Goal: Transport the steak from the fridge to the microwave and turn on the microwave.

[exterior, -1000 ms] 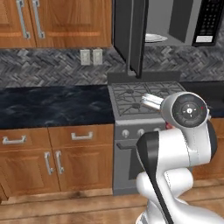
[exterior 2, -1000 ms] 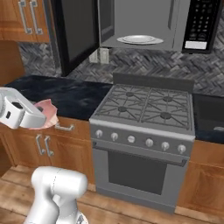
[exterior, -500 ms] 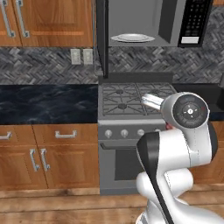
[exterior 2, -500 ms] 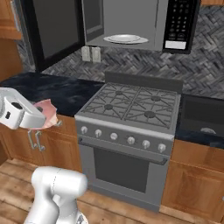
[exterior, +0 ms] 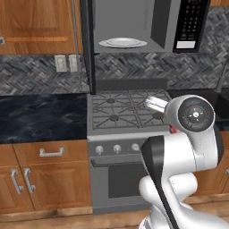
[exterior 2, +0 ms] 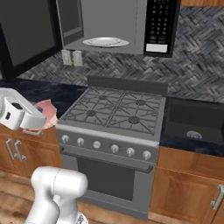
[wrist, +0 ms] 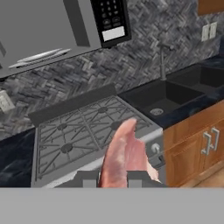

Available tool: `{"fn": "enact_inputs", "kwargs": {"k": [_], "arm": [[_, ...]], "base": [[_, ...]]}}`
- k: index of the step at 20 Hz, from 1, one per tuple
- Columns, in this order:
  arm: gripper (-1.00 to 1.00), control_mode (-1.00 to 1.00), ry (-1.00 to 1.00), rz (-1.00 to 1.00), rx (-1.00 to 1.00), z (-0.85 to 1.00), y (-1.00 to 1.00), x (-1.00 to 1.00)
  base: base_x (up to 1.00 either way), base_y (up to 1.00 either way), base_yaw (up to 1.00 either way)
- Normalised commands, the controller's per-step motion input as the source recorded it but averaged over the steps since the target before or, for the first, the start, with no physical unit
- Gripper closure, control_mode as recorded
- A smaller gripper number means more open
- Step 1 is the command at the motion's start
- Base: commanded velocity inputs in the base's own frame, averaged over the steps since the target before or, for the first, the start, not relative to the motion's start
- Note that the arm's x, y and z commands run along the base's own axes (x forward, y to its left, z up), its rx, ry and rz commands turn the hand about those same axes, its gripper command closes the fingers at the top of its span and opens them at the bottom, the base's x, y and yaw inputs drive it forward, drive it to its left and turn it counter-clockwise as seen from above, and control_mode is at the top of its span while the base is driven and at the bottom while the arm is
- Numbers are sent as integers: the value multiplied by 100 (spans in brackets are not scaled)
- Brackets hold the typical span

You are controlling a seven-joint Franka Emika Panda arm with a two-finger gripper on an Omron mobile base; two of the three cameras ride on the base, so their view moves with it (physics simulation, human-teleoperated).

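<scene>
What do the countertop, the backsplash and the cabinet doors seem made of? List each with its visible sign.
Countertop: looks like polished dark stone, going by the pale marbled veining and its sheen.
Backsplash: probably grey stone or ceramic tile, laid in a herringbone pattern, matte.
Cabinet doors: apparently warm brown wood with visible grain and a slight gloss; the handles look like brushed metal.

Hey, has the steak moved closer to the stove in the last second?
Yes. In the right base view the steak, shut in the gripper, now sits right beside the stove; earlier a stretch of counter lay between them. The base drove it there.
</scene>
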Motion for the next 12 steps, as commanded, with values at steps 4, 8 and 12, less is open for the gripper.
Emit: {"fn": "enact_inputs", "kwargs": {"k": [4, 8, 12], "arm": [[100, 100, 0, 0, 0, 0, 0, 0], [100, 100, 0, 0, 0, 0, 0, 0], [100, 100, 0, 0, 0, 0, 0, 0]], "base": [[48, -1, -4], [35, -12, 12], [35, 9, 4]]}}
